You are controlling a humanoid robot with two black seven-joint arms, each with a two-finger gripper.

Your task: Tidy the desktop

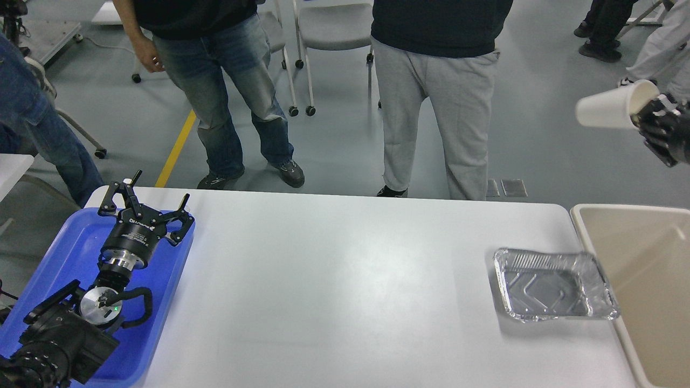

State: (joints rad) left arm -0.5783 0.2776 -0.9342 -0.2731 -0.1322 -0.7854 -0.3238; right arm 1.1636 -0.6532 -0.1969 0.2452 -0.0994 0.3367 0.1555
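The white desktop (334, 285) fills the lower part of the head view. A silver foil tray (555, 284) lies on its right side. My right gripper (647, 114) is at the far right edge, high above the beige bin, shut on the rim of a white paper cup (606, 108) held on its side. My left gripper (144, 203) is open and empty above the far end of the blue tray (75, 242) at the left.
A beige bin (641, 258) stands just off the desktop's right edge. Several people stand beyond the far edge, with wheeled chairs behind them. A second white table corner (11, 167) shows at the far left.
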